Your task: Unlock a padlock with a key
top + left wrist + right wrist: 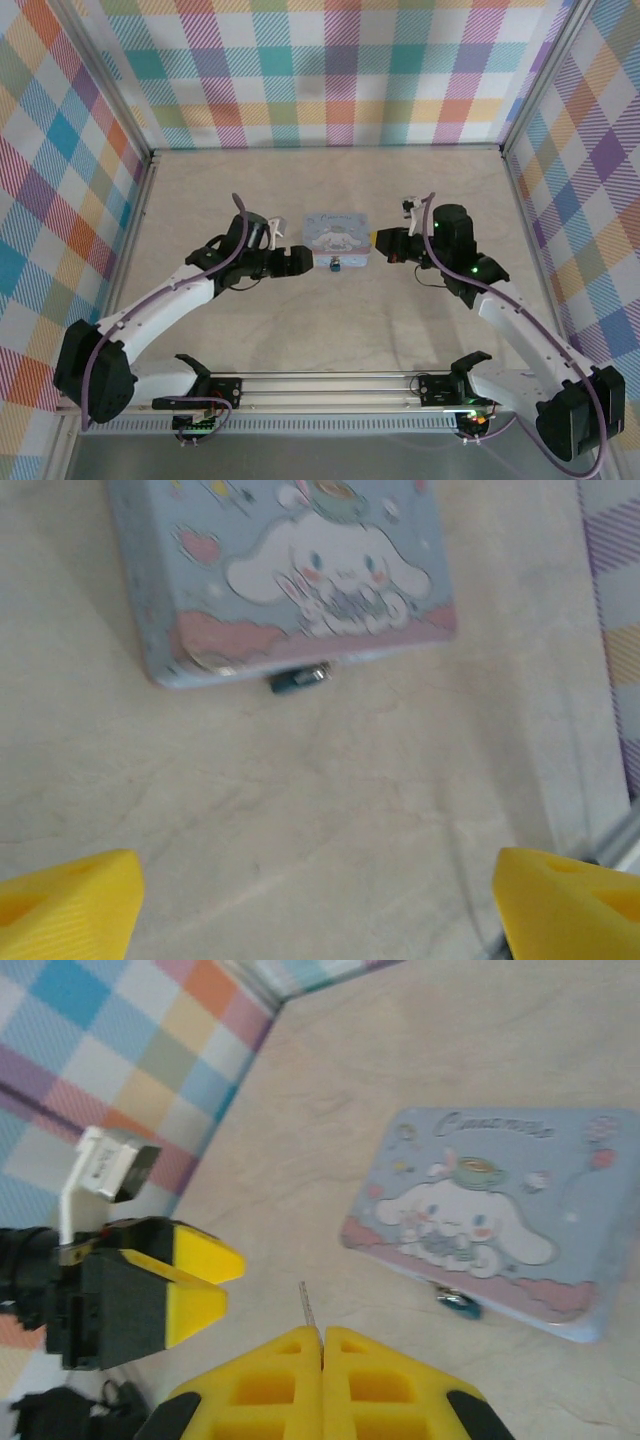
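Observation:
The padlock [298, 677] is a tiny dark piece on the near rim of a pale blue cartoon-printed tin [290, 570]. In the top view the padlock [334, 265] sits at the tin's [335, 235] front edge. My left gripper [320, 910] is wide open over bare table, short of the lock, with nothing between its yellow fingertips [65, 905]. In the top view the left gripper [303, 262] is just left of the tin. My right gripper [322, 1335] is shut on a thin metal key [308, 1305] whose blade sticks out forward. The padlock [458, 1303] lies to the right of that blade, apart from it.
The right gripper [378, 240] hovers beside the tin's right edge. The left gripper [230, 1282] appears close on the left in the right wrist view. Checkered walls [330, 70] enclose the pale table [330, 330] at the back and on both sides.

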`<state>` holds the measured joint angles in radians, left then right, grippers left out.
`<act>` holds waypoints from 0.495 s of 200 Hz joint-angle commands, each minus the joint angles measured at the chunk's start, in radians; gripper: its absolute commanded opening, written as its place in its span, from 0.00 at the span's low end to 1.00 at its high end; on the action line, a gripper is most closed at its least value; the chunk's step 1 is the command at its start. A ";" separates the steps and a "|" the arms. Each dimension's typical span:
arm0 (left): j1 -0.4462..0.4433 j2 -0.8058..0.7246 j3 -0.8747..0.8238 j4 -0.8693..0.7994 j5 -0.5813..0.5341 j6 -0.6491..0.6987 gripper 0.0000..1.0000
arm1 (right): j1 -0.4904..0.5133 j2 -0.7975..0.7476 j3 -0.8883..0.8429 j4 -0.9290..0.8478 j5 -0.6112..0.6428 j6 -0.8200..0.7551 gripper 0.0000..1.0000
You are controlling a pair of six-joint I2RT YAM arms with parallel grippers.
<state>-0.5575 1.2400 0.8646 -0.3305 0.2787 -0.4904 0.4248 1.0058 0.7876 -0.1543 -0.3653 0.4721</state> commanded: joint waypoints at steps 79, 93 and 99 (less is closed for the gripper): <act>0.075 0.427 0.293 0.203 -0.191 -0.051 0.93 | -0.037 0.164 0.008 0.026 0.351 -0.055 0.00; 0.087 0.491 0.342 0.206 -0.175 -0.060 0.94 | -0.042 0.169 0.007 0.036 0.353 -0.059 0.00; 0.092 0.518 0.360 0.215 -0.159 -0.064 0.94 | -0.045 0.171 0.007 0.036 0.355 -0.061 0.00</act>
<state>-0.4908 1.6794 1.1511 -0.1619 0.1024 -0.5316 0.3908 1.1759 0.7876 -0.1612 -0.0460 0.4313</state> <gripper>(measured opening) 0.934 0.063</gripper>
